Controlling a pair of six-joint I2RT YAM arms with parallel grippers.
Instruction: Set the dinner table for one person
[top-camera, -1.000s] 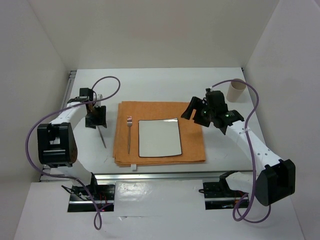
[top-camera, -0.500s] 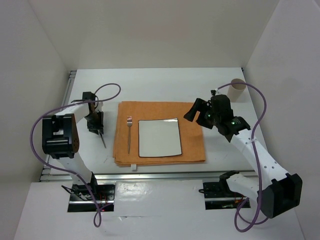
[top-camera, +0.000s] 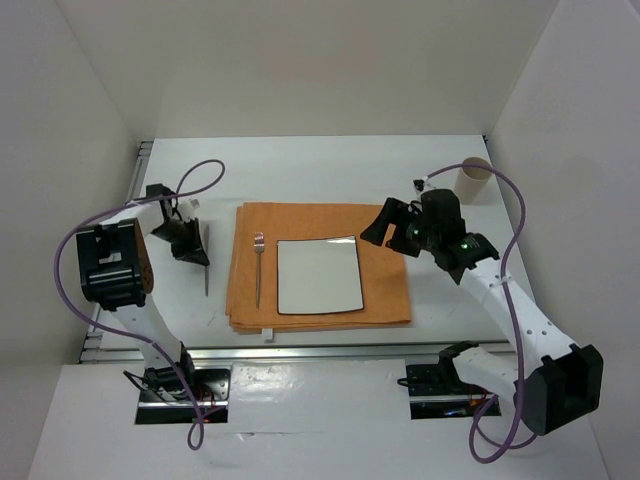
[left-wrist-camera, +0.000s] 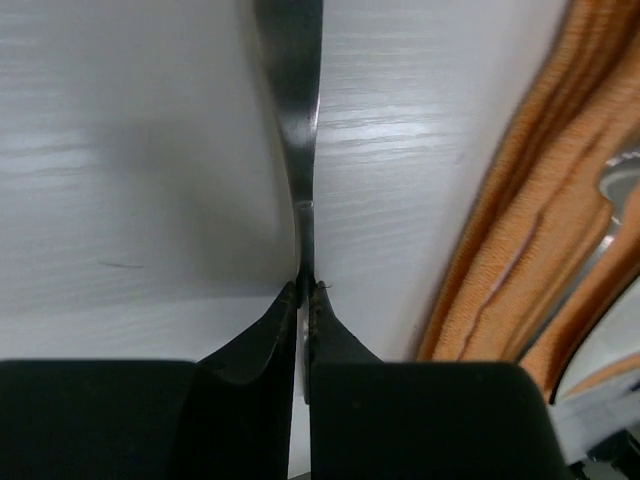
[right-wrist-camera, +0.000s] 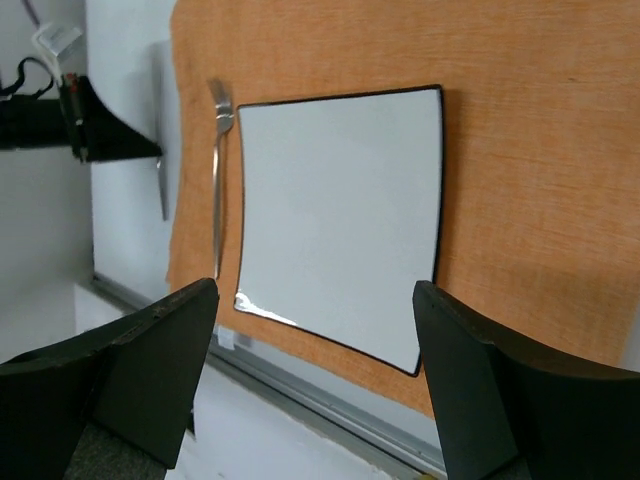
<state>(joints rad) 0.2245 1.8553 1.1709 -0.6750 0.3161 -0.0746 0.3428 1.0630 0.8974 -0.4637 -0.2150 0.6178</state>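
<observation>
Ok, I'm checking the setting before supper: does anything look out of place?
The knife is off the orange cloth, over bare dinner table to its left, pinched in the left gripper. The cup stands alone at the far right corner, away from the plate.

Three plain white panels enclose the station: left wall (top-camera: 60, 130), back wall (top-camera: 320, 70), right wall (top-camera: 575, 110). The dinner table (top-camera: 320, 165) spans the enclosure from wall to wall, with a white top and a silver rail (top-camera: 330, 350) along its near edge. A white board (top-camera: 320, 435) lies in front. Lighting is even and diffuse, with soft shadows.
</observation>
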